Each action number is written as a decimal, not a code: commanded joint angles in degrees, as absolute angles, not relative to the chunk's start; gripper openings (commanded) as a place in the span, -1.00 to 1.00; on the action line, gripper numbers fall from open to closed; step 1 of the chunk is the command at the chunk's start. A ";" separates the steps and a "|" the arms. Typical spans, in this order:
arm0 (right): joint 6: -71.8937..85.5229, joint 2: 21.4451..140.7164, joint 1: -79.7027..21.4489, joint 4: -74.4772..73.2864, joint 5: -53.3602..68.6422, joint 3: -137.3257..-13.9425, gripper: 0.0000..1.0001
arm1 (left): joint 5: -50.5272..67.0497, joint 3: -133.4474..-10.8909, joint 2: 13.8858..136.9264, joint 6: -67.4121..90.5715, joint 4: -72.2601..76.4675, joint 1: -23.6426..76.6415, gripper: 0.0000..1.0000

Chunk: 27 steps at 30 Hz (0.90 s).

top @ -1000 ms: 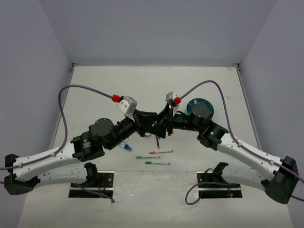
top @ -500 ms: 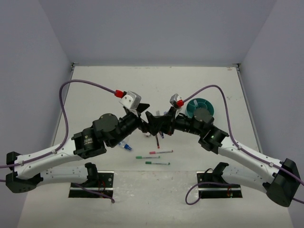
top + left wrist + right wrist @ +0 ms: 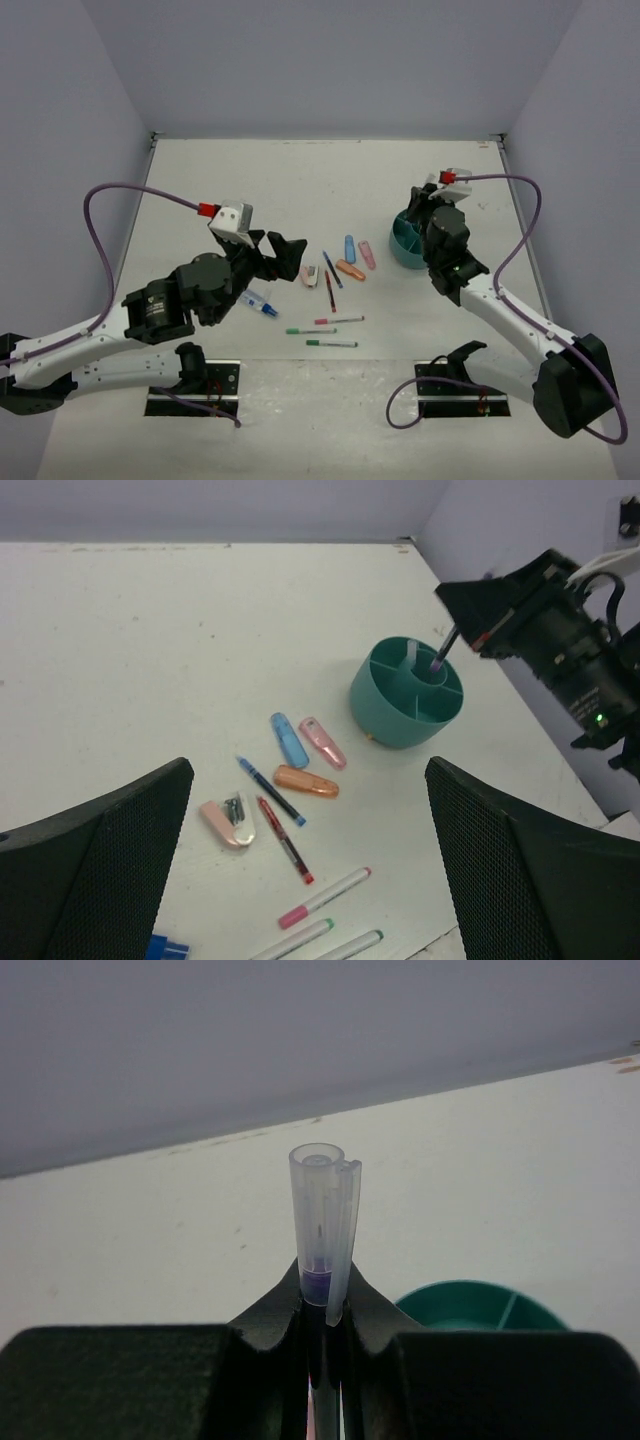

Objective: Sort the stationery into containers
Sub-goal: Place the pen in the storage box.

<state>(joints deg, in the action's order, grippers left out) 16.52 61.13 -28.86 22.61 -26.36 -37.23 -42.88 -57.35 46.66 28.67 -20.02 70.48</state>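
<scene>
My right gripper [image 3: 420,203] is shut on a purple-inked pen with a clear cap [image 3: 322,1228], held upright over the teal cup [image 3: 408,250]; the left wrist view shows the pen [image 3: 440,656] above a compartment of the cup [image 3: 408,694]. My left gripper [image 3: 283,252] stands open and empty just left of the loose stationery. On the table lie blue [image 3: 291,739], pink [image 3: 324,742] and orange [image 3: 307,780] highlighters, a blue pen [image 3: 272,791], a red pen [image 3: 284,839], a pink and white stapler, a pink-tipped pen [image 3: 325,897], two green-tipped pens [image 3: 311,330] and a blue-capped tube [image 3: 260,304].
The white table is walled on three sides. Two black mounting plates [image 3: 195,392] sit at the near edge beside the arm bases. A purple cable [image 3: 130,195] loops over the left side of the table.
The grippers met mid-table; the left one opened and drew back to the left, and the right one shut on the pen and carried it right, to above the teal cup.
</scene>
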 commanded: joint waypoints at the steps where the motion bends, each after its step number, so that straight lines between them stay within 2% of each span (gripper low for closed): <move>1: 13.85 64.24 -23.58 32.80 -35.97 -37.55 -1.00 | -44.23 -54.56 44.32 31.23 -26.68 70.49 1.00; 12: 11.55 72.17 -18.11 38.06 -34.16 -37.70 -0.99 | -41.81 -49.13 38.49 33.03 -31.82 70.47 1.00; 17: 13.85 74.23 -18.11 38.06 -33.06 -36.53 -0.88 | -41.94 -48.92 36.65 33.49 -34.33 70.45 1.00; 23: 15.54 74.01 -18.28 34.37 -32.97 -36.07 -0.84 | -42.23 -49.32 33.57 34.96 -37.92 70.49 1.00; 27: 17.49 72.45 -18.37 29.78 -32.37 -36.36 -0.70 | -42.65 -49.50 30.68 35.79 -39.79 70.51 1.00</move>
